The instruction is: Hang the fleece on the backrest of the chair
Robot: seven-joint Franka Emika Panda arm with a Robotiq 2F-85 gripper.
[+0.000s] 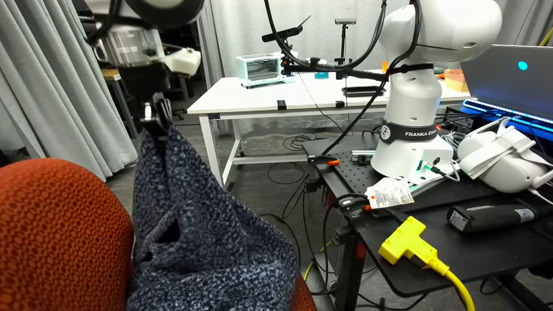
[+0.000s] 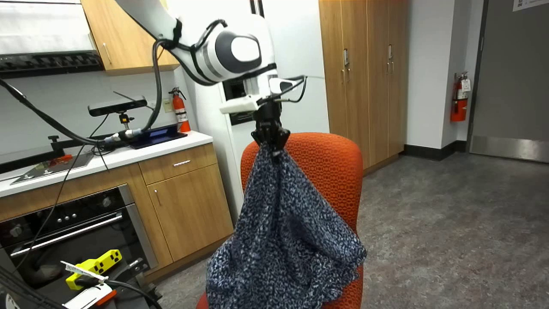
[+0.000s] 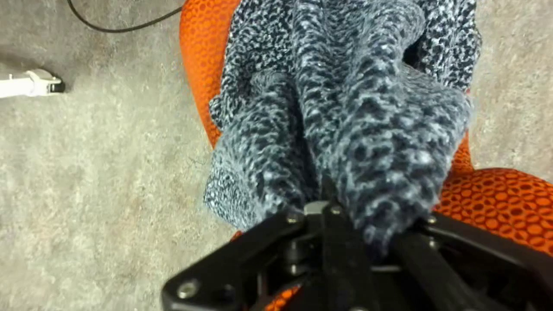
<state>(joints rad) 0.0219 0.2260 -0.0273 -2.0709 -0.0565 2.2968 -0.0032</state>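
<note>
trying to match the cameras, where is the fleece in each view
In an exterior view: the fleece, low, mostly left of centre.
In an exterior view: the fleece, lower middle.
Wrist view: the fleece, upper middle, slightly right.
Shared landmark: the orange chair, visible in all three.

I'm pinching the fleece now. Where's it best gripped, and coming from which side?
The fleece is best held, I'd judge, at its gathered peak, from above. The end effector pinches it there, pointing down, and the cloth narrows to that point with folds fanning out beneath. Lower, the backrest stands alongside and the folds spread wide, likely harder to close on.
</note>
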